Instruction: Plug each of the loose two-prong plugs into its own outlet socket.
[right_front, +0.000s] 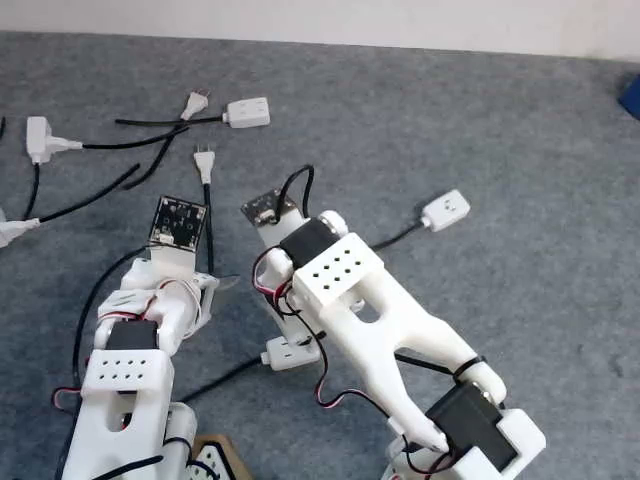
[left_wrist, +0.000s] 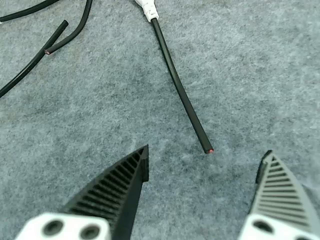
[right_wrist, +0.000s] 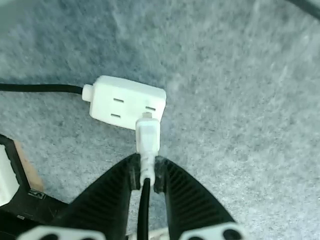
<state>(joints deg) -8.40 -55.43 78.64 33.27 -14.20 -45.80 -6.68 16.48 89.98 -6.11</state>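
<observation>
Nearest the high camera stands the right arm (right_front: 370, 300), the largest item on the grey carpet (right_front: 540, 150). The left arm (right_front: 125, 370) sits beside it.

We find the right gripper (right_wrist: 147, 161) low over the carpet, its jaws clamped tight on the cord end of a white plug (right_wrist: 148, 134). The left gripper (left_wrist: 207, 151) hangs just above the carpet with its jaws wide apart, holding nothing.

A white outlet socket (right_wrist: 125, 102) lies flat on the carpet directly ahead of the right gripper, with slots showing on its upper face. The held plug's nose is over the socket's upper face. We cannot tell whether the prongs have entered a slot.

A second, loose plug (left_wrist: 147, 7) lies on the carpet ahead of the left gripper. The cut end of its black cable (left_wrist: 177, 82) rests between that gripper's fingertips.

In our judgement, the step in hand is mating the held plug with its socket, and seating is not confirmed. The next move calls for prongs square to a slot pair and a straight push along the plug's axis. The socket looks unanchored and may slide or tip under pressure. The loose plug remains to be picked up.
</observation>
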